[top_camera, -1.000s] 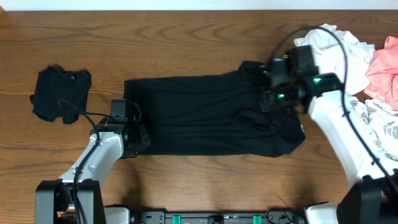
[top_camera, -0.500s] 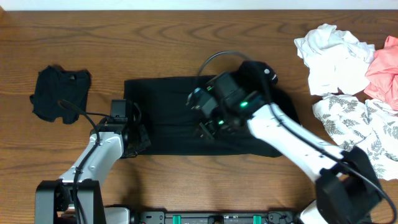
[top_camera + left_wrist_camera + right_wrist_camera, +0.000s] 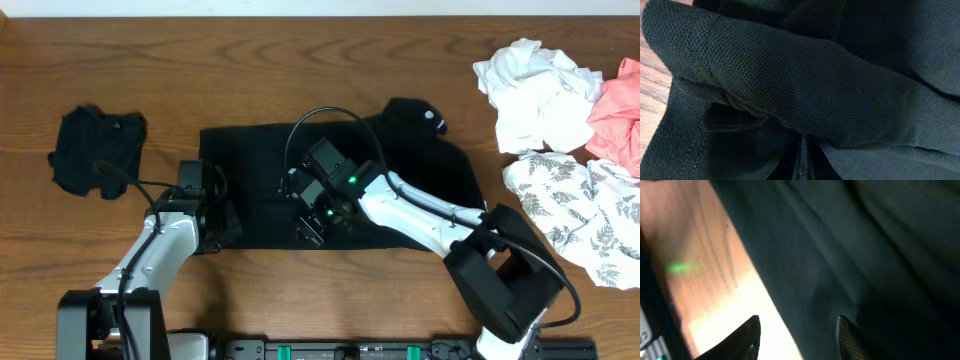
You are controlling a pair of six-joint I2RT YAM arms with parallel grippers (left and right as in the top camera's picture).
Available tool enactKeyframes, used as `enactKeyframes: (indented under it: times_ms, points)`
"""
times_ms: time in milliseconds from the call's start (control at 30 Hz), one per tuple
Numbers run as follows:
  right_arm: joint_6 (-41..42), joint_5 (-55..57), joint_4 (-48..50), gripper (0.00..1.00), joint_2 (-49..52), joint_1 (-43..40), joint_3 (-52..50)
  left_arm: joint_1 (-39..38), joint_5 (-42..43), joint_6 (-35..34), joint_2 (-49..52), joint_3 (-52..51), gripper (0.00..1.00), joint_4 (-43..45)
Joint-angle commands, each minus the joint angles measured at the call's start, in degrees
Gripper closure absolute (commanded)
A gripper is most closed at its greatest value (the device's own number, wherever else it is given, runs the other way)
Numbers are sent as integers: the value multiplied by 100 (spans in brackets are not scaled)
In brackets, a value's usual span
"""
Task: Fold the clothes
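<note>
Overhead: two black garments, three light garments.

- The shirt lies spread across the middle of the worktop.
- A small garment sits at 9 o'clock, well apart from the shirt.
- A heap of clothes lies at 3 o'clock, near the shirt's end.

Bare table lies open beyond the black shirt; crumpled clothes crowd the right edge
</note>
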Motion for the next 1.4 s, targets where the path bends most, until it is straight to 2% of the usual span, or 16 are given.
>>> enactKeyframes:
  times_ms: [0, 367, 600, 867, 1367]
  points:
    - [70, 63, 129, 52, 105, 46, -20, 24, -94, -52, 173, -195, 92, -70]
    - [581, 85, 57, 52, 420, 61, -20, 24, -94, -52, 173, -195, 92, -74]
    - [581, 114, 55, 51, 444, 61, -22, 24, -94, -50, 103, -173, 92, -153]
    - [586, 173, 35, 50, 444, 61, -20, 24, -72, -50, -463, -155, 92, -223]
    - [603, 170, -9, 50, 444, 61, -20, 24, -50, -52, -577, -157, 92, 190]
